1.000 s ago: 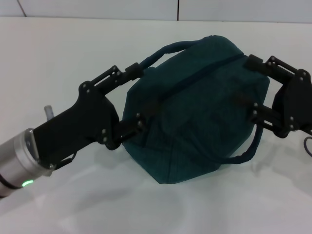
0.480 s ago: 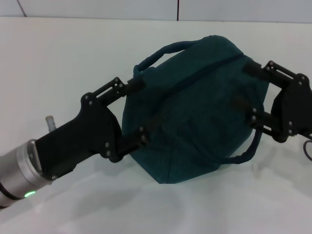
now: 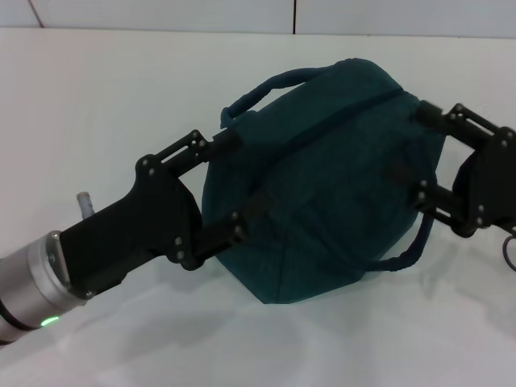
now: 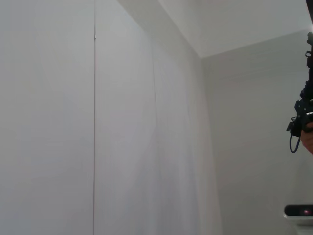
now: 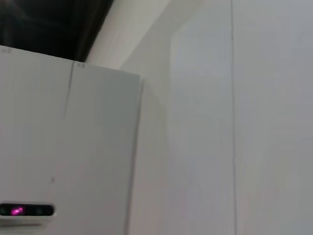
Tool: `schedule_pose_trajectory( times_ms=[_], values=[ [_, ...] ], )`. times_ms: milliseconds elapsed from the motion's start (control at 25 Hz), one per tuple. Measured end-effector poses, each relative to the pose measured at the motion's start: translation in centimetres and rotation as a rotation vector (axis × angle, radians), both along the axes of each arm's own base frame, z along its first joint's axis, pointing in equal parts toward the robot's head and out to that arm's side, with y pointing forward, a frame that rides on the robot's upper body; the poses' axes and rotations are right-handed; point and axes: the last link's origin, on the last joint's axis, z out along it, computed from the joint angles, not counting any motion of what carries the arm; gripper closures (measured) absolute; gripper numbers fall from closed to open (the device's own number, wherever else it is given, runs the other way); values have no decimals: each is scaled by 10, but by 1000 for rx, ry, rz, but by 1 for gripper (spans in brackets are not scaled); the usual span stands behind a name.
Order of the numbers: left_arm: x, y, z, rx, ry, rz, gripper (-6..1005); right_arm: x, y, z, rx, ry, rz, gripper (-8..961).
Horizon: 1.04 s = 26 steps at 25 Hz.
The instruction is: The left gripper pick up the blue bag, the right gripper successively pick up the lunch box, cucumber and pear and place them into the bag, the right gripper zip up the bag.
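Note:
The blue bag lies bulging on the white table in the head view, one carry handle arching at its far side and another at its near right. My left gripper is open, its two fingers spread wide over the bag's left end. At the bag's right end my right gripper is also open, fingers above the fabric. A dark seam line runs across the bag's top. The lunch box, cucumber and pear are out of view. Both wrist views show mostly walls.
White table surface lies all around the bag, with a wall edge at the far side. A small grey stub stands behind my left arm. A dark cable hangs by my right arm.
My left gripper has barely moved over the bag's left end. My right gripper has drawn back a little to the right. The bag has hardly moved.

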Motion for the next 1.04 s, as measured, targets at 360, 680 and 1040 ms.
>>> schedule_pose_trajectory(
  times_ms=[360,680,1040],
  values=[
    [-1,-1,0,2,1,7,309,3,-2,1,4,8,-15,291],
    [-2,-2,0,5,-4,13,315,3,-3,0,3,9,-18,291],
    [-2,-2,0,5,-7,15,315,3,-3,0,2,8,-14,291]
  ],
)
